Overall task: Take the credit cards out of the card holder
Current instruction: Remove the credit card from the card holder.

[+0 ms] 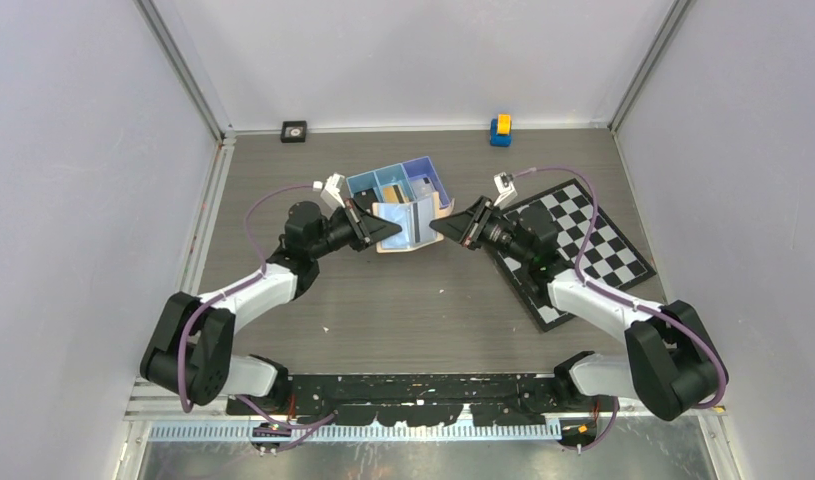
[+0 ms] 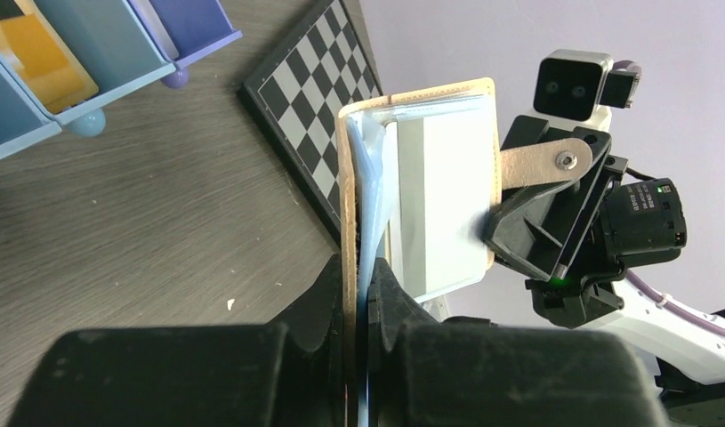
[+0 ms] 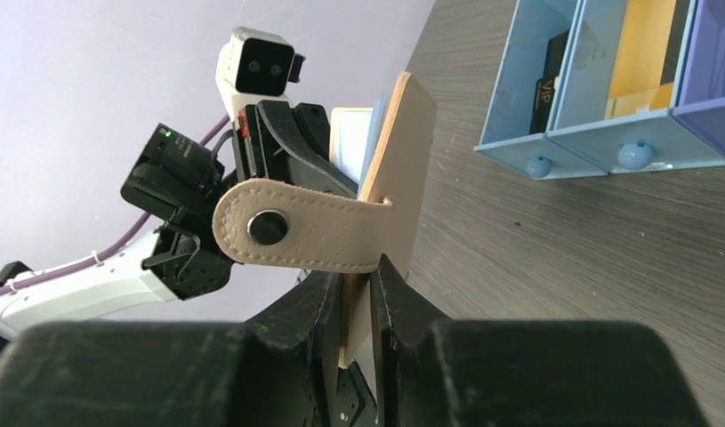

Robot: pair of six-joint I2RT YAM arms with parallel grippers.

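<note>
Both arms reach inward, tips facing. The left gripper (image 2: 357,277) nips one card holder (image 3: 401,169) edge. The right gripper (image 3: 359,289) is still part open around the opposite flap.

Pale lilac walls (image 1: 413,60); grey wood-grain tabletop (image 1: 413,300).

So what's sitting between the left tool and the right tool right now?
The open card holder, one side pinched by the left tool, the other sitting between the right tool's part-open fingers; the top view shows it best.
</note>
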